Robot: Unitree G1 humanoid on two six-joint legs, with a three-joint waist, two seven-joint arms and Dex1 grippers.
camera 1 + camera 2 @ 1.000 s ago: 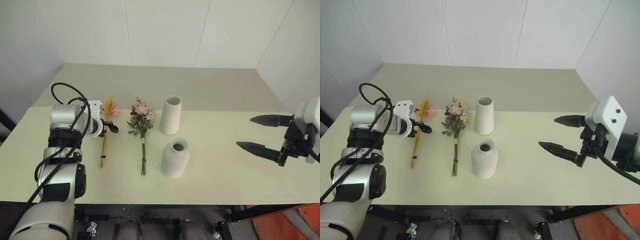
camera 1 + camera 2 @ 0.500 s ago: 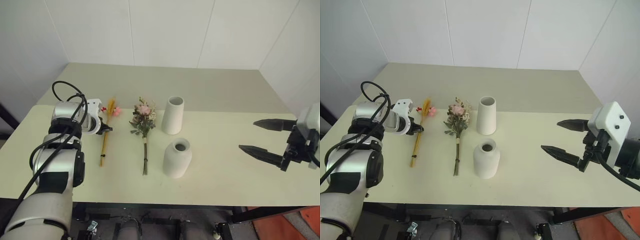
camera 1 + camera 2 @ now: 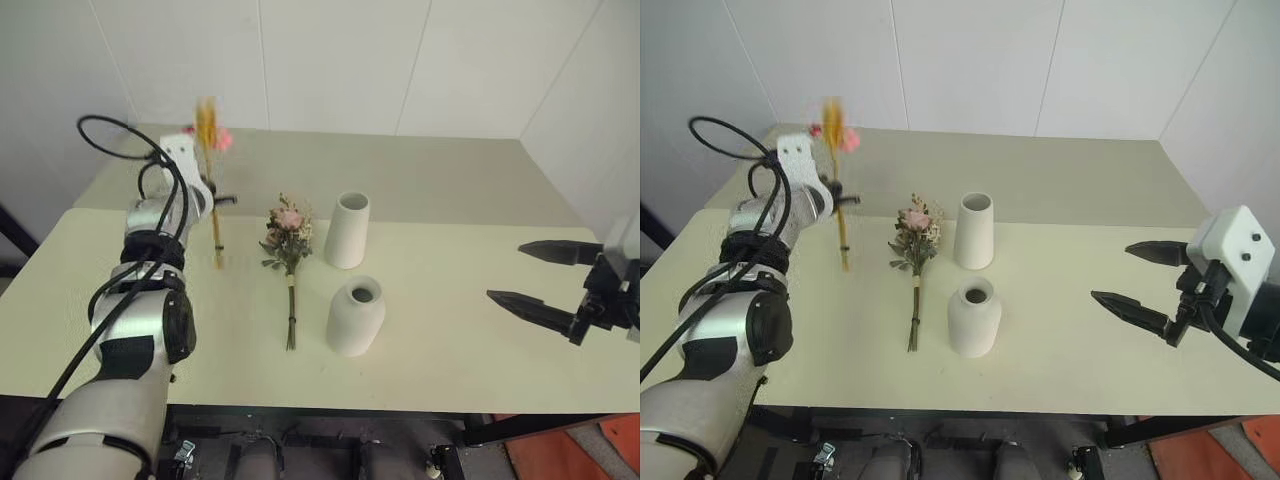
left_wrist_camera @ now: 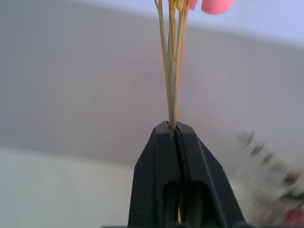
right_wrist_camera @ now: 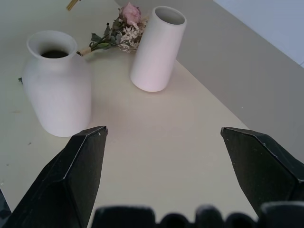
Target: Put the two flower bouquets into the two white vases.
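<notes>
My left gripper [image 3: 217, 201] is shut on the yellow wheat bouquet [image 3: 209, 150], which it holds upright above the table's left side, pink blossoms on top; its thin stalks [image 4: 172, 71] rise from between the black fingers. The pink rose bouquet [image 3: 288, 255] lies flat on the table, to the left of both vases. The tapered wide-mouthed vase [image 3: 346, 230] stands behind the rounded narrow-necked vase [image 3: 354, 316]. My right gripper [image 3: 543, 282] hovers open over the table's right side, far from the vases, nothing between its fingers [image 5: 78, 175].
The cream table [image 3: 440, 350] has bare room between the vases and my right gripper. Its front edge runs along the bottom of the head views. A beige ledge [image 3: 440, 175] and white walls lie behind. Black cables loop off my left arm.
The left gripper closed on the wheat bouquet where it lay on the table and lifted it, swinging the stalks upright. The right gripper has stayed in place.
</notes>
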